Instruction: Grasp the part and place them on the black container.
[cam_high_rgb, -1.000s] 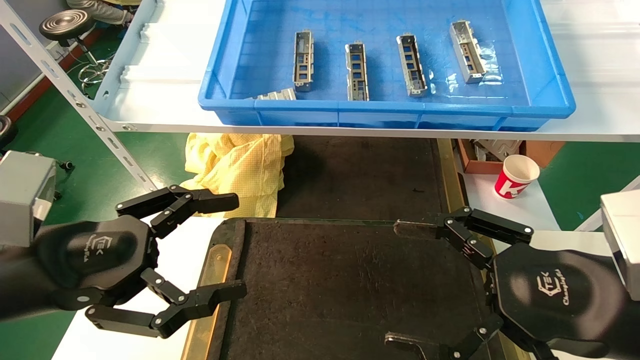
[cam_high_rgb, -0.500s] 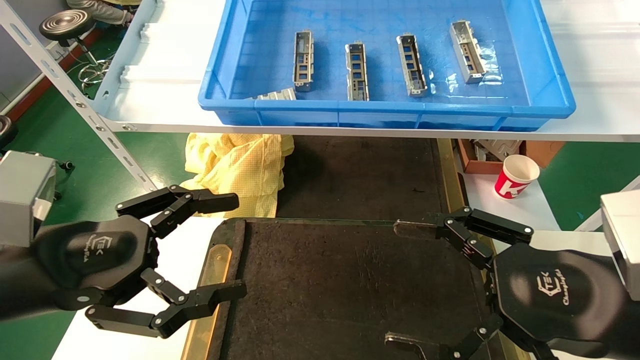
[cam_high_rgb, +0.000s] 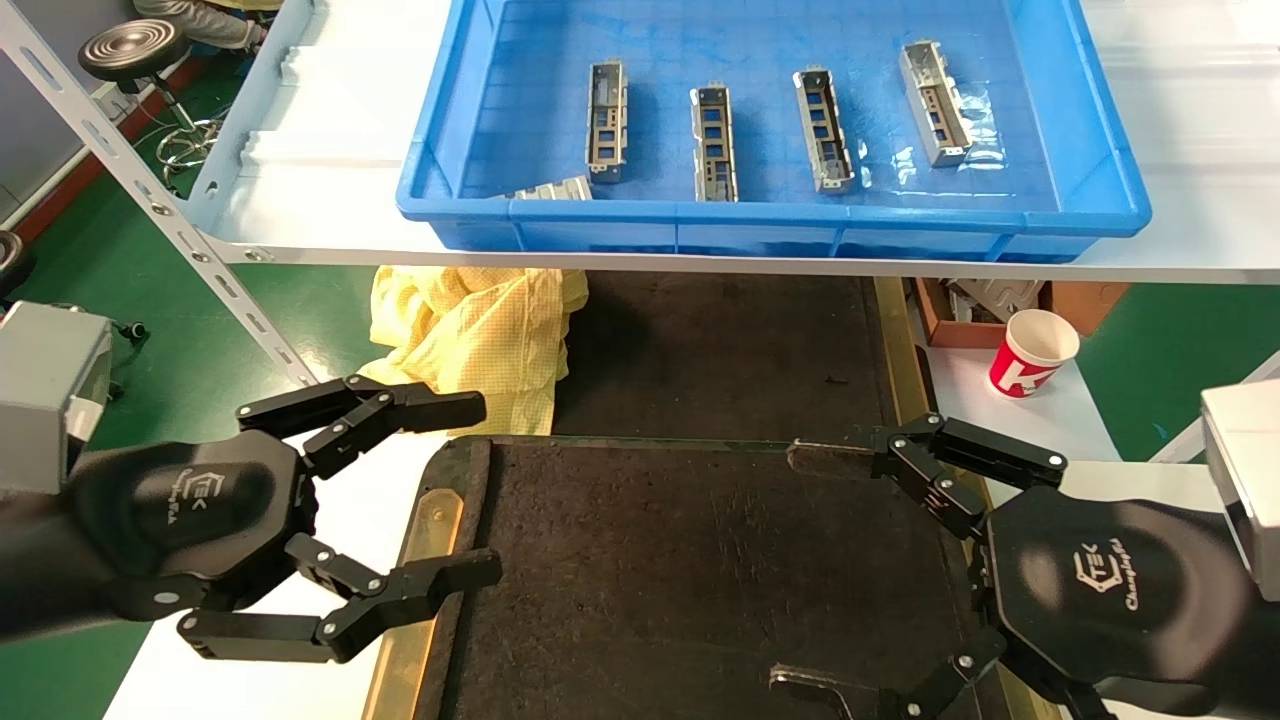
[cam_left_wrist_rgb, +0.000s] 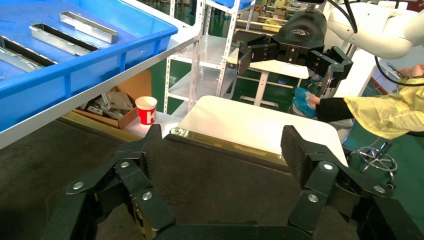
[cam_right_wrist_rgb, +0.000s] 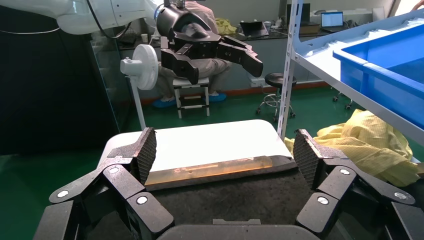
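Note:
Several silver-grey parts (cam_high_rgb: 714, 142) lie side by side in the blue bin (cam_high_rgb: 1100, 150) on the shelf; the left wrist view shows them as parts (cam_left_wrist_rgb: 62, 40). Below the shelf lies the black container (cam_high_rgb: 700, 570), bare, with brass side strips. My left gripper (cam_high_rgb: 478, 490) hovers open over the container's left edge, nothing between its fingers; its own view shows the left gripper (cam_left_wrist_rgb: 222, 150) above the black container (cam_left_wrist_rgb: 215, 175). My right gripper (cam_high_rgb: 792, 568) stands open and empty over the right side, seen as the right gripper (cam_right_wrist_rgb: 225, 150) above the black container (cam_right_wrist_rgb: 230, 200).
A yellow cloth (cam_high_rgb: 480, 330) lies under the shelf at the left. A red paper cup (cam_high_rgb: 1033, 352) and a cardboard box (cam_high_rgb: 960, 310) stand at the right. A white shelf edge (cam_high_rgb: 700, 265) runs in front of the bin. A second black tray (cam_high_rgb: 720, 350) lies behind the container.
My left gripper has closed slightly, staying in place. The right gripper and the parts have not moved.

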